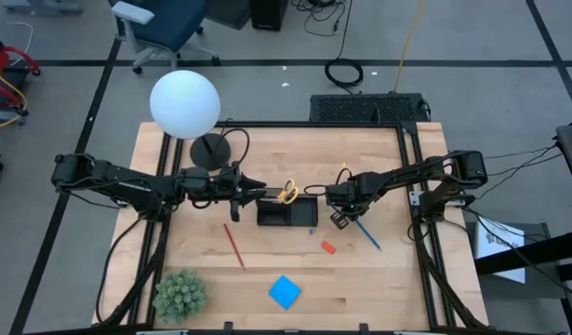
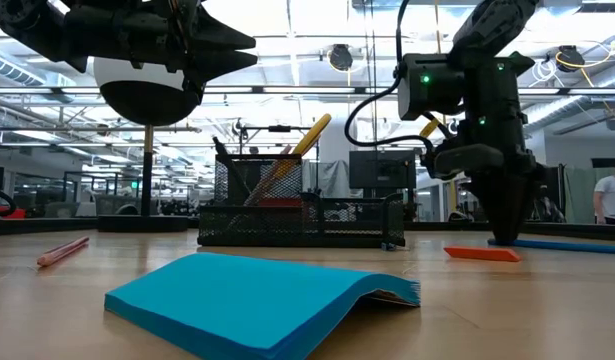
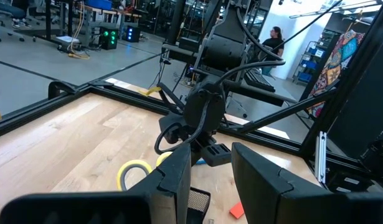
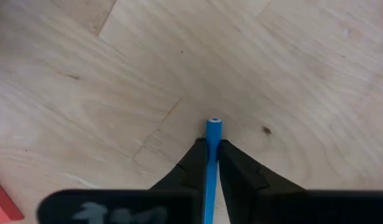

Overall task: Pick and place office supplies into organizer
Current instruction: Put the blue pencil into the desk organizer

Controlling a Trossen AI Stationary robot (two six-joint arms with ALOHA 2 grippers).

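Observation:
The black mesh organizer stands mid-table with yellow-handled scissors upright in it, also seen in the low view. My right gripper points down just right of the organizer, shut on a blue pen. An orange-red eraser, a red pencil and a blue note pad lie flat on the table nearer the front. My left gripper hovers level just left of the organizer, open, with nothing between its fingers. My right gripper pinches the blue pen between its two fingers close to one end, whose tip pokes out just past them. The fingers come from above, pointing down, across the pen. The rest of the pen lies on the table.
A white globe lamp with a round black base stands at the far left. A green spiky plant sits at the near left corner. Black frame rails edge the table. A person stands in the room beyond.

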